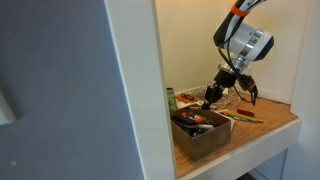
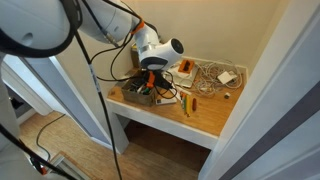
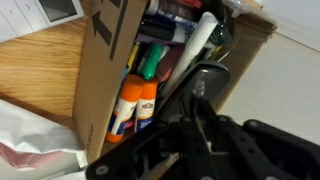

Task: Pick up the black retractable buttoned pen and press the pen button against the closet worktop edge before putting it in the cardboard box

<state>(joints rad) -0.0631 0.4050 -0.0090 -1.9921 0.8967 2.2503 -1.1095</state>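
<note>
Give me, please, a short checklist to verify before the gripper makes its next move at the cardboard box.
1. Gripper over the cardboard box: ok, both exterior views show it low above the box.
2. Black pen in the gripper: cannot tell, no view shows it.
3. Gripper open or shut: nearly shut, most likely on something it holds.
4. Free room in the box: cannot tell, the wrist view shows it crowded with orange glue sticks and other items.
5. Cables apart from the gripper: ok, they lie at the back of the worktop, away from the box.
</note>
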